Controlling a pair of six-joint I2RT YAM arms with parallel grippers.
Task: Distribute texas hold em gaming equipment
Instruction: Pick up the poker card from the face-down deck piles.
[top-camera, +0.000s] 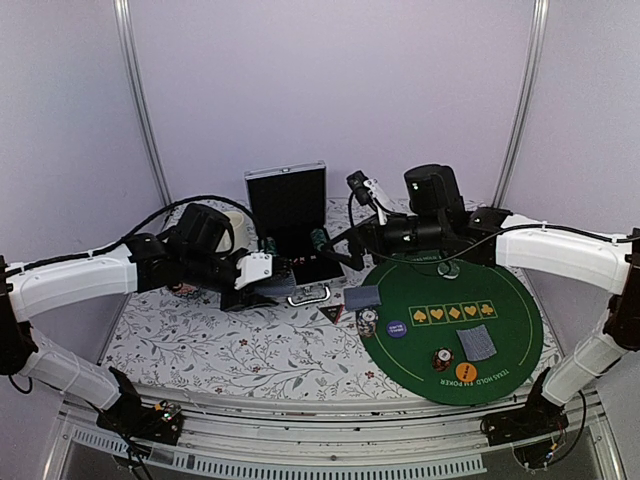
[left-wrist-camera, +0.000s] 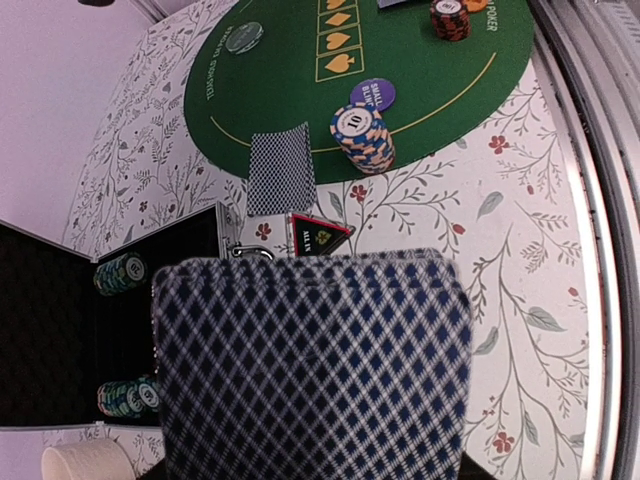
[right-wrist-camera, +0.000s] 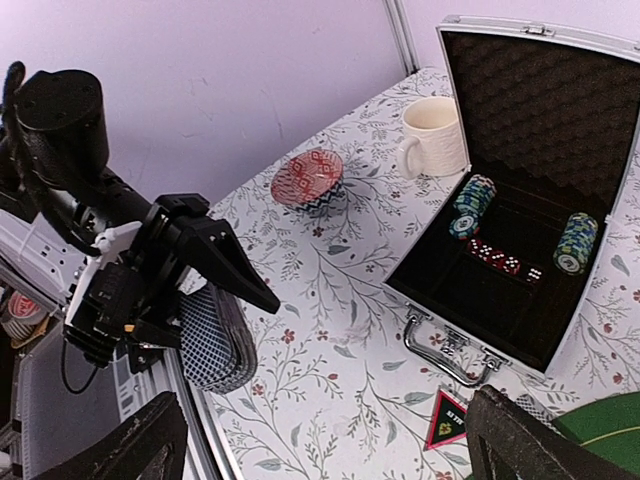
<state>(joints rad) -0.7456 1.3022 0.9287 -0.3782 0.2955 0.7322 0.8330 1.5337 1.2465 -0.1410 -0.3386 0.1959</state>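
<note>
At frame right, pieces (top-camera: 476, 343) are lying on the mat (top-camera: 520, 335); your left claw (right-wrist-camera: 235, 325) is gripping the deck (left-wrist-camera: 310, 370), right claw (right-wrist-camera: 330, 428) standing open, case chips (right-wrist-camera: 470, 205) waiting.

A cream mug (right-wrist-camera: 435, 135) and a red patterned bowl (right-wrist-camera: 308, 180) stand apart on the floral tablecloth (right-wrist-camera: 330, 300).

Open case (top-camera: 287, 200) sits at the bench's (top-camera: 200, 350) back edge, chips (right-wrist-camera: 470, 205) and dice (right-wrist-camera: 500, 262) inside, mug (right-wrist-camera: 435, 135) to its left. Mat (top-camera: 520, 330) covers the right side. Triangular marker (left-wrist-camera: 318, 235) lies between case and mat. On the mat's left edge: cards (top-camera: 362, 298), chip stack (top-camera: 369, 322) before them, button disc (top-camera: 397, 327) right of that. Another chip stack (top-camera: 442, 358) sits toward the front edge.
</note>
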